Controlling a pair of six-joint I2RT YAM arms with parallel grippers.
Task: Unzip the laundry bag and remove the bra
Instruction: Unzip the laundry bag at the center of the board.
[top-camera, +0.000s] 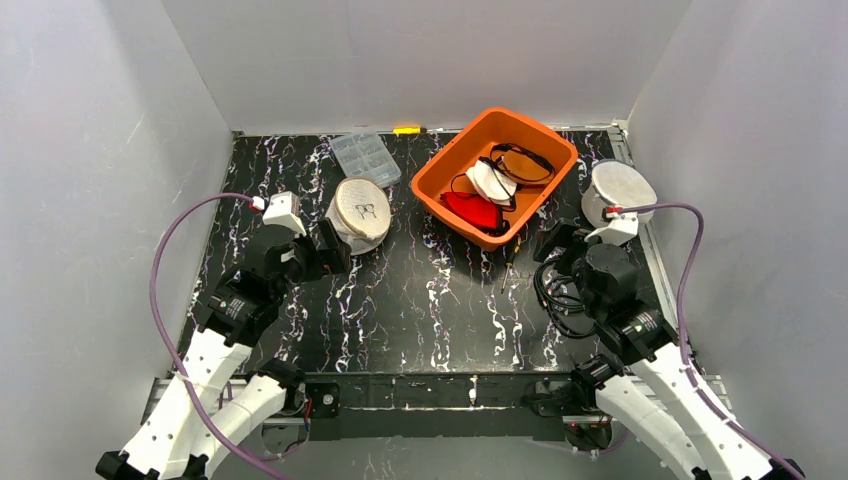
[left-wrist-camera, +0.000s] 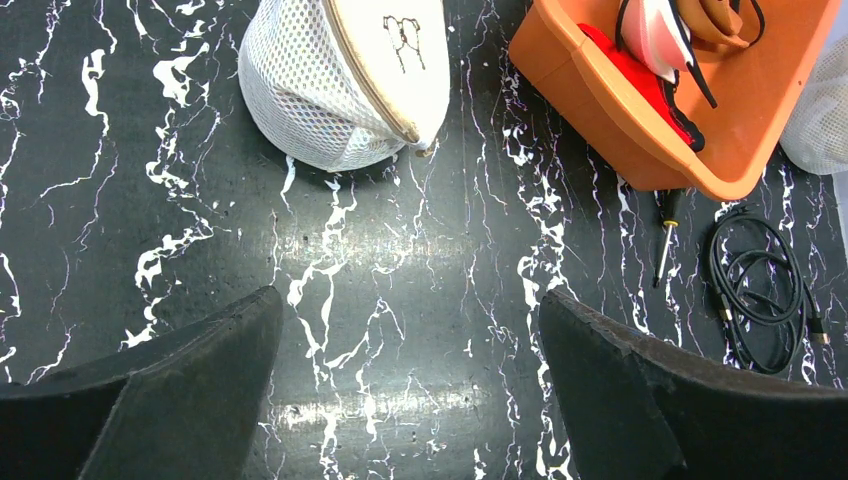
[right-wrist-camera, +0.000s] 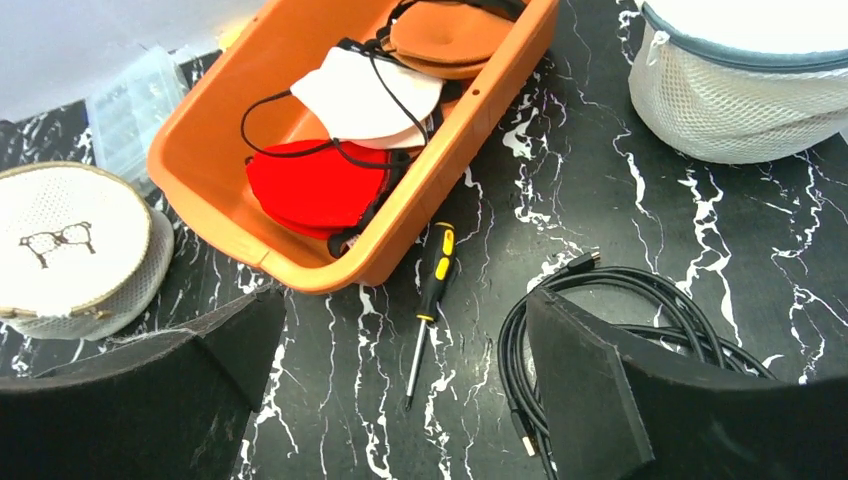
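Observation:
A round white mesh laundry bag (top-camera: 360, 213) with a beige zipper and a small black print on its lid lies at the left of the black marbled table. The zipper's pull (left-wrist-camera: 425, 150) is at its near edge and the bag is zipped. Nothing of a bra shows through the mesh. My left gripper (top-camera: 335, 250) hovers just in front of this bag, open and empty (left-wrist-camera: 405, 300). A second round mesh bag (top-camera: 618, 192), with a grey zipper band (right-wrist-camera: 740, 62), stands at the right. My right gripper (top-camera: 555, 245) is open and empty (right-wrist-camera: 405, 298) near it.
An orange bin (top-camera: 440, 185) at the back centre holds red, white and orange padded cups with black straps. A screwdriver (right-wrist-camera: 432, 290) and a coiled black cable (right-wrist-camera: 640, 300) lie under my right gripper. A clear plastic box (top-camera: 365, 157) sits by the back wall.

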